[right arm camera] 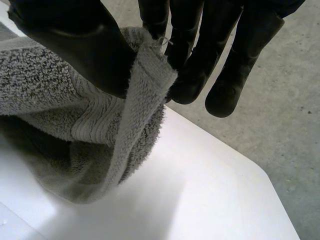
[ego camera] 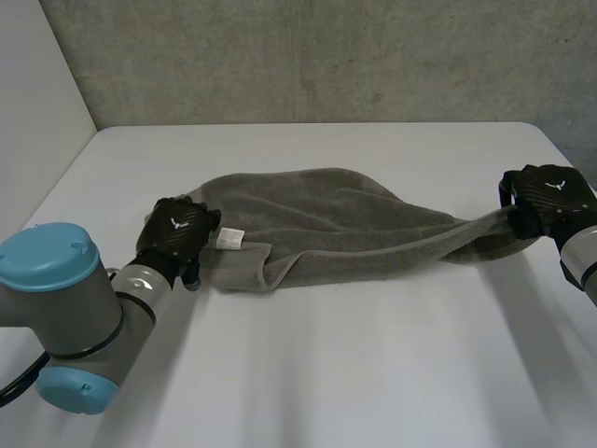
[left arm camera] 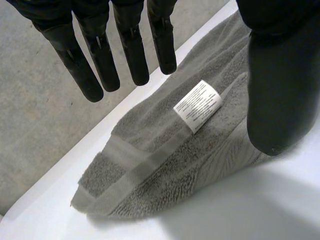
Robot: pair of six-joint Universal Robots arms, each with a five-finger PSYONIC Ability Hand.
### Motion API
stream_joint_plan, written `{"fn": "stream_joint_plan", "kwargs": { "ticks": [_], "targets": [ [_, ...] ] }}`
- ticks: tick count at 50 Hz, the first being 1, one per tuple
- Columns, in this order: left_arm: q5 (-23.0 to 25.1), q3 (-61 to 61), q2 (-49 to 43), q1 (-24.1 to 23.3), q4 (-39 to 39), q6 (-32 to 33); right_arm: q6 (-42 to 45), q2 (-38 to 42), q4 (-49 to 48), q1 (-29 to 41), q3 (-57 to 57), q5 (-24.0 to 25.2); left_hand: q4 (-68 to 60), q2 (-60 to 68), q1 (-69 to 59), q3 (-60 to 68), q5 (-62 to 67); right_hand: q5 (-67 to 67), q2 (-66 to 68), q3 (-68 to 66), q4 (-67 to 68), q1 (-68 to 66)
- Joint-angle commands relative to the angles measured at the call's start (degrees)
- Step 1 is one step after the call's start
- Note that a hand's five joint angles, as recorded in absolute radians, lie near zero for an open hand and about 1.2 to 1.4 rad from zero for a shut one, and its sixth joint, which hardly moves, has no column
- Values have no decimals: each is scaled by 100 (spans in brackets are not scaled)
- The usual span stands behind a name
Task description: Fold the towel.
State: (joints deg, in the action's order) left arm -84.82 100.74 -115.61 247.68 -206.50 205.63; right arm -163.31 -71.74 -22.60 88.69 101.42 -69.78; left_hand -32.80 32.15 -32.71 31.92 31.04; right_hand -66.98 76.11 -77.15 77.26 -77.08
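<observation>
A grey towel (ego camera: 336, 224) lies folded and bunched across the middle of the white table (ego camera: 308, 373), with a white label (ego camera: 229, 240) near its left end. My left hand (ego camera: 175, 233) hovers at that left end, open, its fingers (left arm camera: 100, 60) straight above the towel (left arm camera: 165, 160) and its label (left arm camera: 198, 106), holding nothing. At the right end my right hand (ego camera: 546, 198) is shut on the towel's corner. There the thumb (right arm camera: 85, 45) and fingers (right arm camera: 195, 55) pinch the towel's edge (right arm camera: 145, 95), lifting it off the table.
The table's right edge lies just beyond my right hand, with grey floor (right arm camera: 290, 100) below it. A concrete wall (ego camera: 308, 56) stands behind the table's far edge. Bare table spreads in front of the towel.
</observation>
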Motion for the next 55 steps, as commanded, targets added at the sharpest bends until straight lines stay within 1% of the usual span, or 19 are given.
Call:
{"fn": "stream_joint_plan", "kwargs": {
  "ticks": [1,5,8,11,13,14,16,21,25,28,29,30,32,33,35,42,46,51,55],
  "targets": [
    [1158,-256,-75,-97,74,21,71,64,2,25,-9,52,727,-663,718,-640,-1551,-302,389,-285,274,-292],
    [1406,-432,-198,-106,242,30,80,82,2,96,-9,61,694,-630,685,-606,-1518,-302,389,-285,274,-292],
    [1415,-914,-470,-124,898,82,185,82,2,114,0,61,593,-529,584,-506,-1417,-302,389,-285,274,-292],
    [1424,-1056,-576,-141,1182,153,238,82,2,114,9,52,559,-495,550,-472,-1383,-302,389,-285,274,-292],
    [1468,-1275,-769,-255,1628,415,308,82,19,114,0,44,442,-378,433,-355,-1266,-302,389,-285,274,-292],
    [1468,-1276,-770,-256,1630,417,308,82,19,114,0,44,441,-377,433,-354,-1266,-302,389,-285,274,-292],
    [1424,-1364,-883,-352,1858,775,335,82,2,114,9,44,391,-327,382,-304,-1215,-302,389,-285,274,-292],
    [1398,-1390,-980,-431,1824,1119,343,117,19,114,9,44,374,-310,366,-287,-1198,-302,389,-285,274,-292],
    [1380,-1461,-1025,-563,1762,1146,343,152,19,122,0,52,155,-91,147,-68,-980,-302,389,-285,274,-292],
    [1363,-1513,-1051,-598,1683,1155,352,152,19,122,0,52,-450,514,-459,538,-374,-302,389,-285,274,-292],
    [1345,-1531,-1051,-598,1631,1164,352,152,19,122,9,52,-916,981,-925,1004,92,-302,389,-285,274,-292],
    [1345,-1531,-1051,-598,1630,1164,352,152,19,122,9,52,-921,985,-930,1009,97,-302,389,-285,274,-292],
    [1197,-1566,-1068,-607,1508,1173,352,161,19,122,0,52,-1758,1823,-1767,1846,934,-302,389,-285,274,-292],
    [1196,-1566,-1069,-607,1507,1173,352,161,19,122,0,52,-1762,1826,-1771,1850,938,-302,389,-285,274,-292],
    [881,-1592,-1077,-607,1341,1173,361,178,37,122,0,52,-2197,2261,-2206,2285,1373,-302,389,-285,274,-292],
    [361,-1557,-1095,-616,972,1234,545,170,37,131,0,26,-2871,2935,-2879,2958,2046,-302,389,-285,274,-292],
    [343,-1540,-1121,-616,945,1234,589,170,37,157,0,9,-3057,3122,-3066,3145,2233,-302,389,-285,274,-292],
    [326,-1487,-1148,-616,936,1225,598,161,37,245,-9,17,-4433,4497,-4441,4520,3608,-302,389,-285,274,-292],
    [308,-1469,-1121,-616,936,1217,598,126,46,254,-35,9,-4720,4785,-4729,4808,3896,-302,389,-285,274,-292]
  ]
}}
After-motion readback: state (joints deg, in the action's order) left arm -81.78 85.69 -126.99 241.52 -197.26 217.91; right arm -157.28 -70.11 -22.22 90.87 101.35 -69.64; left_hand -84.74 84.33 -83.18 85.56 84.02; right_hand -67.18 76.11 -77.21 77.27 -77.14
